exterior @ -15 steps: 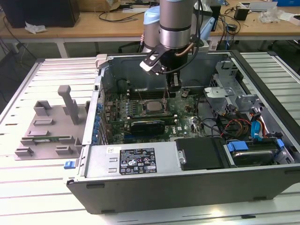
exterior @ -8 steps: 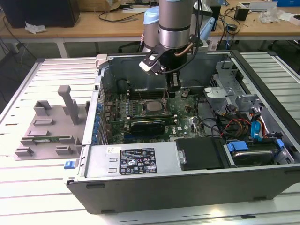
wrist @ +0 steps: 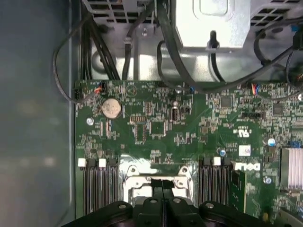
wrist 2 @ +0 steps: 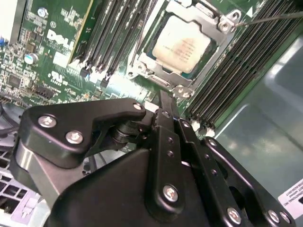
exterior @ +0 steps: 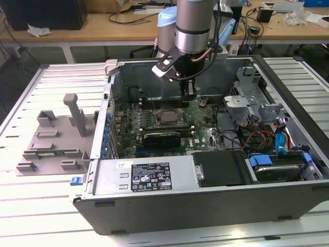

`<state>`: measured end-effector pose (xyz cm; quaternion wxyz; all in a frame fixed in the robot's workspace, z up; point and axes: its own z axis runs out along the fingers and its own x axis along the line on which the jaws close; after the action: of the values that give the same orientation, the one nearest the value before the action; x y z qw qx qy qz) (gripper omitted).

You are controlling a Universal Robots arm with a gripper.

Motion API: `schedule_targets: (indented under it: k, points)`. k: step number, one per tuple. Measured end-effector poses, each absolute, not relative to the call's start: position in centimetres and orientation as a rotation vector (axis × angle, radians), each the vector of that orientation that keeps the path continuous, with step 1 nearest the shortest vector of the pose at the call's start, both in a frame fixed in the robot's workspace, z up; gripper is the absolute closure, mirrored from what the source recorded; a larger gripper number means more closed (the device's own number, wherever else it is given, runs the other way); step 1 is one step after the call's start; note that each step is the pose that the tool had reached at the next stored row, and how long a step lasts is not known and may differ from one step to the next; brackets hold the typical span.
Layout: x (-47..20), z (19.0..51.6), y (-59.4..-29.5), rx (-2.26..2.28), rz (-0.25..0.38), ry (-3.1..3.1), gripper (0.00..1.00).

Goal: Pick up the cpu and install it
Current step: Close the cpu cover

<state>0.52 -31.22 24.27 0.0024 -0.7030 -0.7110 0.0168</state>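
Arm (exterior: 194,25) vertical inside the case (exterior: 205,206), we find its gripper (exterior: 188,96) pressed together at one o'clock from the socketed cpu (exterior: 167,117).

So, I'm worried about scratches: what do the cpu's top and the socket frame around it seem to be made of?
The cpu: its top looks like metal, a dull silver-grey plate with soft glare and faint print. The socket frame around it looks like bare stamped steel, brighter, with sharp highlights on its bent edges. The exact alloy can't be told.
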Motion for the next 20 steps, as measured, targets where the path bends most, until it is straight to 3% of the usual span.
schedule_targets:
  k: [2, 20]
  points:
    - [0.6, 24.3, -31.2, -2.185, 0.094, -2.211, 0.89]
    - [-2.9, 22.6, -31.5, -2.115, 0.089, -2.287, 0.89]
